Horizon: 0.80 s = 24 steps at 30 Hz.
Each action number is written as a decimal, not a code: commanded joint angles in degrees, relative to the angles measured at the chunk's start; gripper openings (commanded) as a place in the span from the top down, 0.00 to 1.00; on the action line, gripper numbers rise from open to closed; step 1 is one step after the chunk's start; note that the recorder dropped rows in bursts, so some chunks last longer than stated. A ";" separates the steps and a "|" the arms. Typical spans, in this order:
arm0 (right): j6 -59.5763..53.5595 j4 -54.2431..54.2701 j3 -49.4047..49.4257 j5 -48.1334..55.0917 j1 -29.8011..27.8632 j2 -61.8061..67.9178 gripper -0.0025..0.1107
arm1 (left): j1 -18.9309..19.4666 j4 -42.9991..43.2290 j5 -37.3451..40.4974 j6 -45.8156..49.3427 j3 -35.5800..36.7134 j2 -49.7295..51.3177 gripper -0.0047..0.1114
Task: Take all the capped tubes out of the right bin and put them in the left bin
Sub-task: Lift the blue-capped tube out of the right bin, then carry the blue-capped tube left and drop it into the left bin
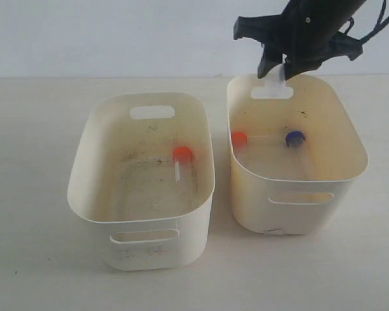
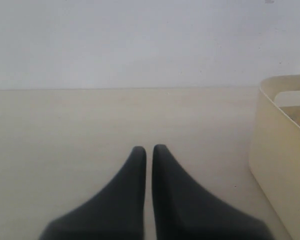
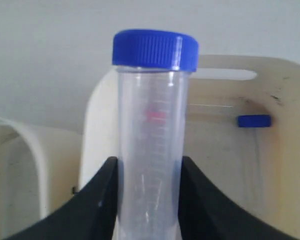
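My right gripper (image 3: 149, 162) pinching blue-capped tube (image 3: 152, 125), raised over right bin (image 1: 350, 129) far rim. Step: carrying. Next, I judge: cross to left bin (image 1: 91, 129) beside it, release.

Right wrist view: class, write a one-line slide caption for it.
Right hand grips a clear plastic blue-capped tube; another blue-capped tube lies in the cream plastic bin behind.

Everything is lit brightly and evenly (the table (image 1: 39, 272) is almost washed out). Faint shade is cast beneath the white tub (image 1: 188, 241) at lower left. The right gripper is blurred; glare is caught on the blue cap (image 3: 155, 50) of the tube (image 3: 150, 150).
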 commanded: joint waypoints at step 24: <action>-5.23 9.84 0.05 -7.69 21.16 3.13 0.38 | 0.00 -0.11 -0.45 -0.11 -0.19 -0.22 0.92</action>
